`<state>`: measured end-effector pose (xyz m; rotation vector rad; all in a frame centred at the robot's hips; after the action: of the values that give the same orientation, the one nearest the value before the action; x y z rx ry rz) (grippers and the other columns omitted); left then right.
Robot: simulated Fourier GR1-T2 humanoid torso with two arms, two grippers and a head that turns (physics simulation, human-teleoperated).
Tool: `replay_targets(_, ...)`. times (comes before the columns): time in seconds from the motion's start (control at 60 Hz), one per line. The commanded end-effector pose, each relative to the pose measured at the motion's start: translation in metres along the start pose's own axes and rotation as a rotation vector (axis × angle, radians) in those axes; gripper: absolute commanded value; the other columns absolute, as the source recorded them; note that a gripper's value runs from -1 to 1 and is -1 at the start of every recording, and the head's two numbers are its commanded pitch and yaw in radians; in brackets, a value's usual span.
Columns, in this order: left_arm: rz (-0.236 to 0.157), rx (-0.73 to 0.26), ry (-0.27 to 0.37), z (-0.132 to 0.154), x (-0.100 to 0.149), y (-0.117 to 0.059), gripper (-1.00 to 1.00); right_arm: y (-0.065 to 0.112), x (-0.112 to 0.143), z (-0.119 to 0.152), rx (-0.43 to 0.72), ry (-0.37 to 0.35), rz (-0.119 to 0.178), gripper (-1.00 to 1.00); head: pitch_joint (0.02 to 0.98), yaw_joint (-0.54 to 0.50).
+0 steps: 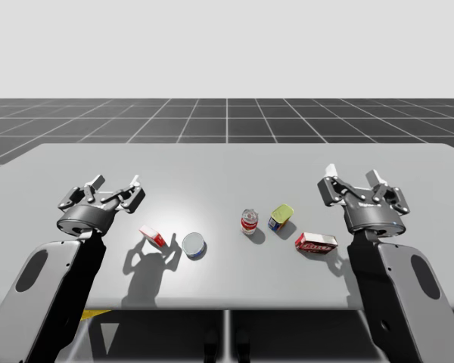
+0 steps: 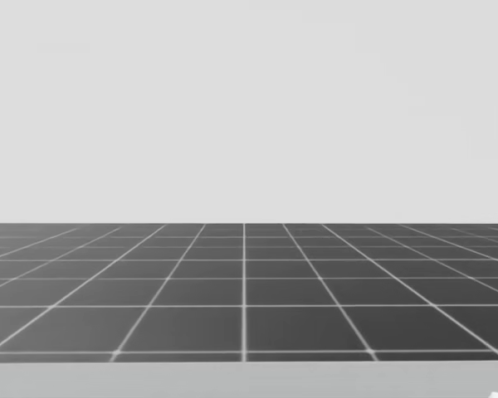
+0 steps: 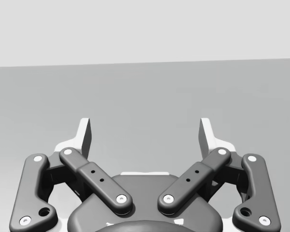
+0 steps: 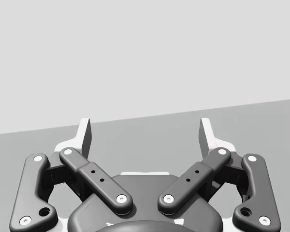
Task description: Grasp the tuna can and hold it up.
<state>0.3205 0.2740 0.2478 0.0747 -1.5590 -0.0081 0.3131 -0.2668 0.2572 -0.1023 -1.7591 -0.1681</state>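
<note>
The tuna can (image 1: 194, 246), low and round with a blue side and silver lid, lies on the grey table (image 1: 227, 162) left of centre in the high view. My left gripper (image 1: 115, 182) hovers open above the table, up and to the left of the can. My right gripper (image 1: 353, 175) hangs open at the right side, far from the can. In the left wrist view my left gripper (image 3: 145, 137) has nothing between its fingers, only bare table ahead. In the right wrist view my right gripper (image 4: 145, 137) is likewise spread wide and holds nothing.
A small red and white box (image 1: 153, 237) lies just left of the tuna can. A red and white can (image 1: 249, 222) stands mid-table, a yellow and blue can (image 1: 281, 216) beside it, and a red box (image 1: 315, 243) lies further right. The table's front edge is near.
</note>
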Motion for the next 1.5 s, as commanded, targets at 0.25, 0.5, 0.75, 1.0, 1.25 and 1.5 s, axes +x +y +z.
replay_targets(0.25,-0.001,0.000,0.000,0.000,0.000,0.000,-1.00,-0.003,0.001,0.000,0.006,0.012,-0.030,-1.00,0.192,0.00)
replay_targets(0.5,-0.007,0.002,-0.002,-0.001,-0.001,0.001,-1.00,-0.002,0.001,-0.001,-0.019,0.017,-0.002,-1.00,0.467,0.01)
replay_targets(0.75,-0.010,0.002,-0.002,-0.002,0.000,0.001,-1.00,-0.001,0.000,-0.001,-0.016,0.024,0.026,-1.00,0.695,0.06)
replay_targets(1.0,-0.011,0.002,-0.001,-0.002,0.000,0.000,-1.00,0.001,-0.001,0.000,-0.001,0.043,0.028,-1.00,0.846,0.16)
replay_targets(1.25,0.004,0.001,-0.003,-0.001,0.002,0.000,-1.00,0.002,-0.002,-0.001,0.010,0.052,0.032,-1.00,0.893,0.18)
replay_targets(1.5,0.014,-0.041,-0.035,0.015,0.015,-0.013,-1.00,0.001,-0.003,-0.002,0.011,0.055,0.037,-1.00,0.892,0.16)
